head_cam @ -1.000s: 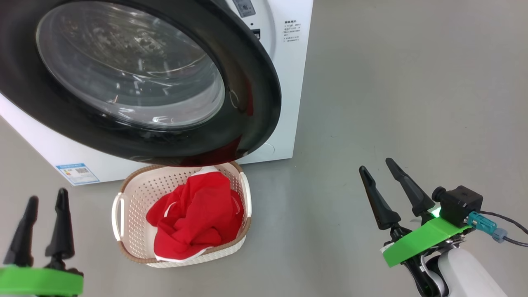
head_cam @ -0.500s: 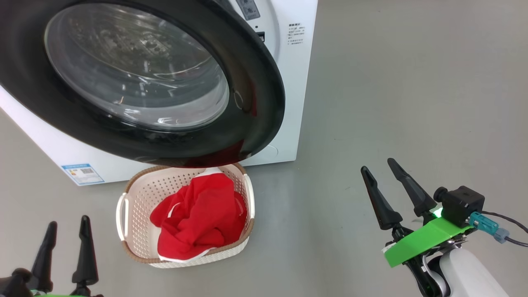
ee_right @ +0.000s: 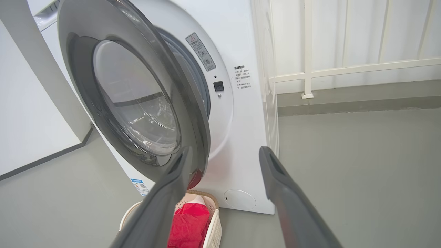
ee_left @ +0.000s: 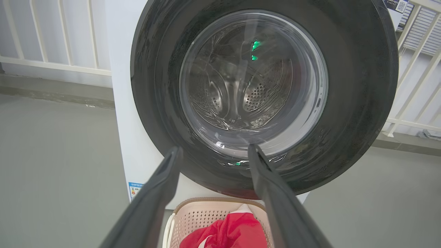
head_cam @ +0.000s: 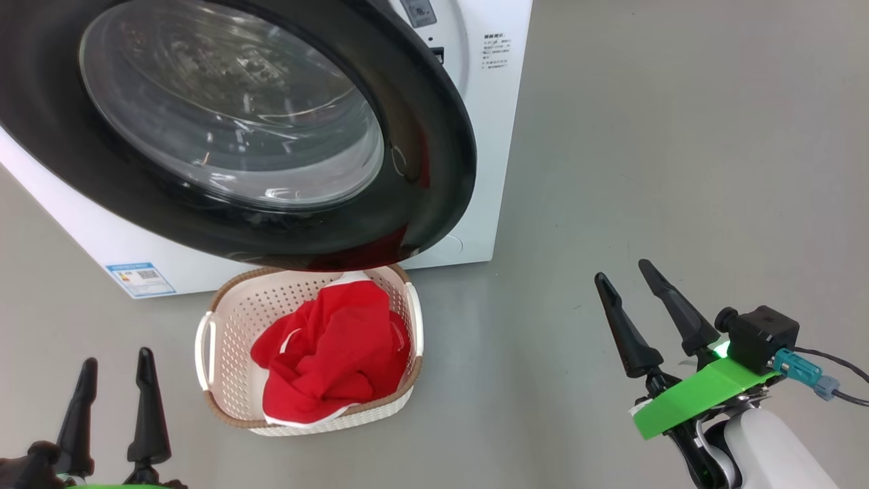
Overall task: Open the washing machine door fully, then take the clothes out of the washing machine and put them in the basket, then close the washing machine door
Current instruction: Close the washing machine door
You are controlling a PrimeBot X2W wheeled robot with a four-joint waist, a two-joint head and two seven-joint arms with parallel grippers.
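The washing machine (head_cam: 492, 136) stands at the upper left with the washing machine door (head_cam: 434, 170) swung partly out, its glass bowl facing me, and a gap at its right edge. Below the door, the basket (head_cam: 227, 326) sits on the floor with the red clothes (head_cam: 333, 353) lying inside. My left gripper (head_cam: 115, 358) is open at the lower left, left of the basket and holding nothing. My right gripper (head_cam: 621, 270) is open at the lower right, well clear of the machine. The left wrist view looks past my left gripper (ee_left: 213, 148) at the door (ee_left: 351, 103), with the basket (ee_left: 206, 204) and clothes (ee_left: 234, 230) below. The right wrist view shows my right gripper (ee_right: 224, 150), the door (ee_right: 82, 86) edge-on and the basket (ee_right: 215, 224).
Grey floor spreads open to the right of the machine. A white railing (ee_right: 306, 48) on a low kerb runs behind it, and a white wall (ee_right: 31, 103) lies to its left. A blue label (head_cam: 140, 278) and a round flap (ee_right: 240, 199) sit low on the machine's front.
My left gripper has dropped lower and shifted right in the head view. The whole picture has slid slightly to the right as the camera moved. The right gripper, door and basket stay put.
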